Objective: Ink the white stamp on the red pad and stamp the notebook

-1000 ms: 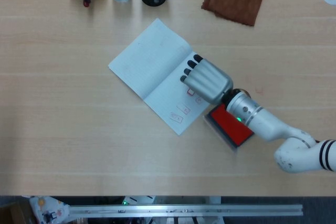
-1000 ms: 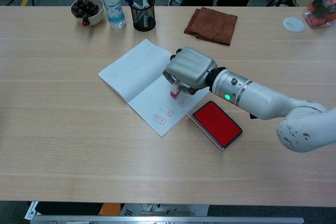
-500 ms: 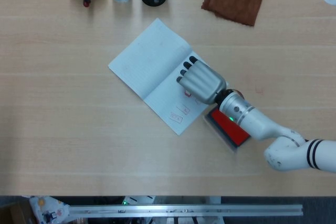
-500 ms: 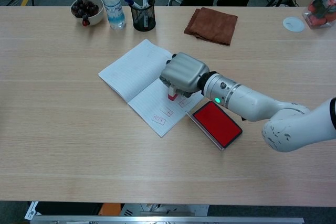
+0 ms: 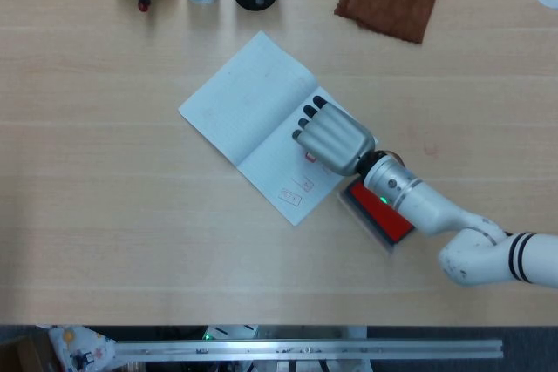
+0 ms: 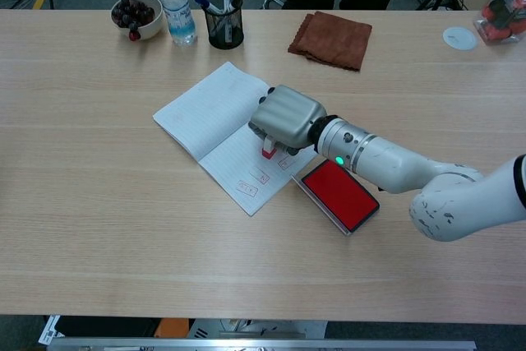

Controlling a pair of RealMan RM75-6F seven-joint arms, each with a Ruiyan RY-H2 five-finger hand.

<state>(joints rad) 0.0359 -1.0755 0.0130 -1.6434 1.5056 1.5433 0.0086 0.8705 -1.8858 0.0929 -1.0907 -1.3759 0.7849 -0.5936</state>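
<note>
One notebook (image 6: 215, 121), one stamp (image 6: 268, 150), one red pad (image 6: 339, 194), three printed marks on the page. Right hand (image 6: 285, 117) palm-down over notebook, fingers (image 5: 307, 121) curled, holding stamp upright against the page; pad just right.

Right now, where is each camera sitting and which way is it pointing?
Head view: high over the table, looking almost straight down on the notebook; shows the right hand and forearm coming in from the lower right.
Chest view: lower, at the table's near edge, looking forward and down across it toward the far side; shows the right hand holding the stamp on the notebook.
Both share the notebook, the red pad, the brown cloth and the right hand. The left hand is in neither.
</note>
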